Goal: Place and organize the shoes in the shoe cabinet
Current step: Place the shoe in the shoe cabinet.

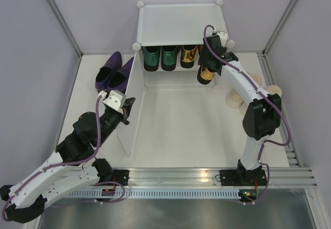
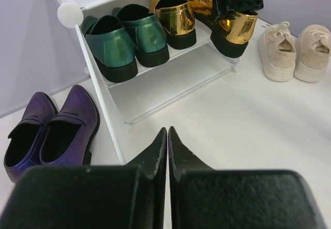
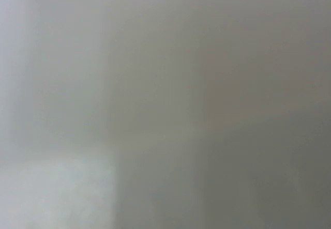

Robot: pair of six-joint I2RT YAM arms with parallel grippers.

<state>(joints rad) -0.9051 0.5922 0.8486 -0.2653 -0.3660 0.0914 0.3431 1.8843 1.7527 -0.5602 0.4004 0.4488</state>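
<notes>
Opens the right gripper [image 1: 207,67] on a gold loafer [image 2: 235,28], fingers parting at its collar, toe in toward the shoe cabinet [image 1: 178,19], heel out past the upper shelf's front edge. Just left of those fingers, on that upper shelf: the other gold loafer [image 2: 175,16], then 2 green loafers [image 2: 115,47] side by side, heels outward. Right of those fingers, on the table [image 1: 181,125]: 2 beige sneakers [image 2: 279,50], outside the cabinet. Nothing but grey blur in the right wrist view.

Presses together the fingers [image 2: 155,156] of the left gripper [image 2: 167,136], only a hairline slit between the tips, nothing seen in it. Just left of these fingers: the edge of the open door panel [image 1: 133,125]; touching or not, cannot tell. Further left, beyond that panel: 2 purple shoes [image 2: 67,123] on the table, side by side.
</notes>
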